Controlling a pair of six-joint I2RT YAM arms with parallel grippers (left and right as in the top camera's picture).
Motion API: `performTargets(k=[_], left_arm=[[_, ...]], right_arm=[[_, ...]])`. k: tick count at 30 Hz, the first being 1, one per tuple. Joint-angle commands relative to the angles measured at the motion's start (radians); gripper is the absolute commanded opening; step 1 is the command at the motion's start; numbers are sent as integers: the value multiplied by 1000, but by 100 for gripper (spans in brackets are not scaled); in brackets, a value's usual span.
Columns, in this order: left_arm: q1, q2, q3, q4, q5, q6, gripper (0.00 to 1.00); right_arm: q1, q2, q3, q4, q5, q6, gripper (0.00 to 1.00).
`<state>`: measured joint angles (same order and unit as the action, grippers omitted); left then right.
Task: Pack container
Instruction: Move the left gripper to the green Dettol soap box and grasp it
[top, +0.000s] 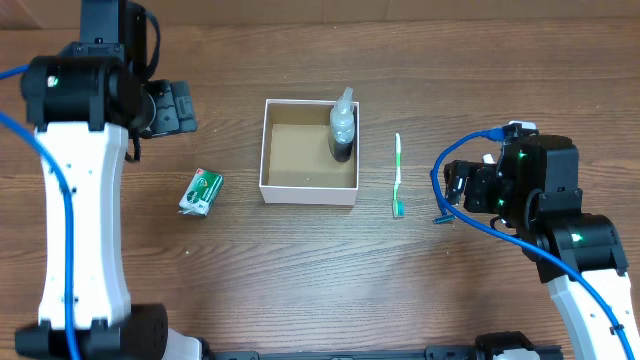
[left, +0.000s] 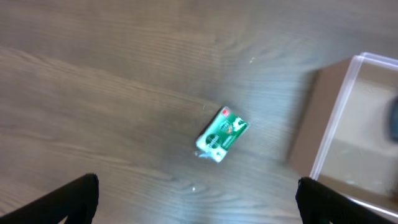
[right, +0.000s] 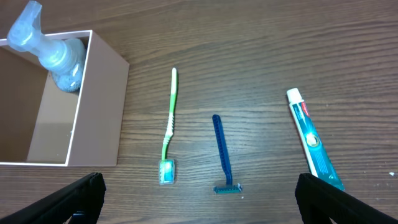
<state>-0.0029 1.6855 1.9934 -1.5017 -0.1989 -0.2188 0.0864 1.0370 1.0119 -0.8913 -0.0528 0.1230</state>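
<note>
The container (top: 265, 150) is a square white-walled box with a brown floor at the table's middle. A clear bottle (top: 343, 123) stands in its right back corner. A green toothbrush (top: 398, 178) lies right of the box; it also shows in the right wrist view (right: 168, 134), beside a blue razor (right: 222, 154) and a toothpaste tube (right: 313, 145). A green packet (top: 201, 191) lies left of the box, also in the left wrist view (left: 221, 134). My left gripper (left: 196, 199) is open and empty, above the packet. My right gripper (right: 199, 196) is open and empty, above the razor.
The box's wall shows in the left wrist view (left: 333, 127) and in the right wrist view (right: 99, 106). The razor's end (top: 437, 217) peeks from under the right arm in the overhead view. Bare wooden table lies around the items.
</note>
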Motion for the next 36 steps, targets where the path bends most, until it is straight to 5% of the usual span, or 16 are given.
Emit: performTargets(k=[1,9,24,26,32,36], left_arm=[[61,31,-248,150,136,139,100],[61,114,-685,518,149,296,100],[61,307,-742,665,260,395,98],[61,321,-742,657,264,395,91],[61,323,-741,620,264,394,37],[61,323,-741,608,263,383,32]], right_arm=[[-3,-7,33,3,-2,5,100],[-3,-7,33,3,-2,5,100],[-3,-3,33,2,-2,5,100],[-3,-3,33,2,-2,5,100],[-3,-3,33,2,-2,5,100],[-3,-3,33,2,-2,5,100]])
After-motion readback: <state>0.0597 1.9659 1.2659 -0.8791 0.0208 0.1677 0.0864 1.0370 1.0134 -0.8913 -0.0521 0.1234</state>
